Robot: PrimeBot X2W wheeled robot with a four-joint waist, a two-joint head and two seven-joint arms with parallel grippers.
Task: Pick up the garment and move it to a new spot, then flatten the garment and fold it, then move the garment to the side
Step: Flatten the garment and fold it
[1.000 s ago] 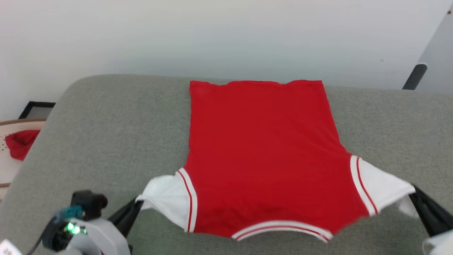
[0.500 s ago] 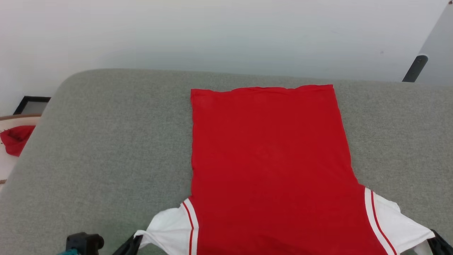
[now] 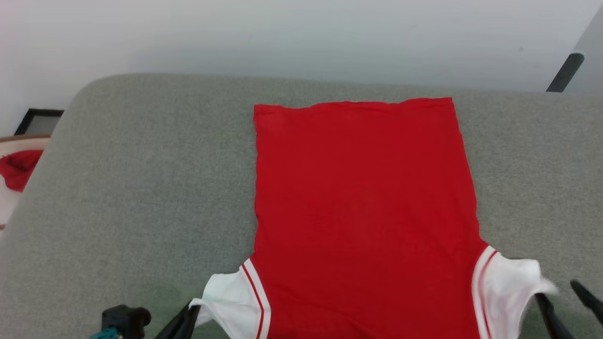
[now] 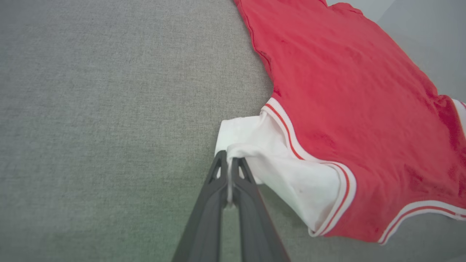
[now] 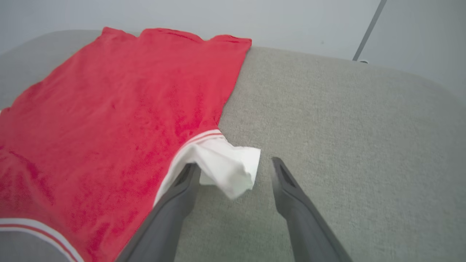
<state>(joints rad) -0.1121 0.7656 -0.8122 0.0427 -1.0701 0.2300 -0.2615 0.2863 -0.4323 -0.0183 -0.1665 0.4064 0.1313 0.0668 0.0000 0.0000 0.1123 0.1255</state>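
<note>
The garment (image 3: 362,202), a red jersey with white shoulder panels and striped trim, lies spread on the grey cushion (image 3: 141,188), plain red side up, hem at the far end. My left gripper (image 3: 188,316) at the lower left is shut on the white left shoulder corner; the left wrist view shows that gripper (image 4: 229,162) pinching a fold of the garment's (image 4: 346,91) white cloth. My right gripper (image 3: 560,294) stands open at the lower right. In the right wrist view the garment's (image 5: 127,102) white right corner hangs loose between the spread fingers of that gripper (image 5: 235,165), against the left one.
The cushion has rounded far corners and ends at a pale wall. Off its left edge stands a low round table with a red cloth (image 3: 16,167) and a black frame (image 3: 37,121) behind it. A dark pole (image 3: 563,73) leans at the top right.
My right gripper has opened and let go of the white right shoulder corner. The garment now lies flatter on the cushion. The head camera has shifted. The left grip is unchanged.
</note>
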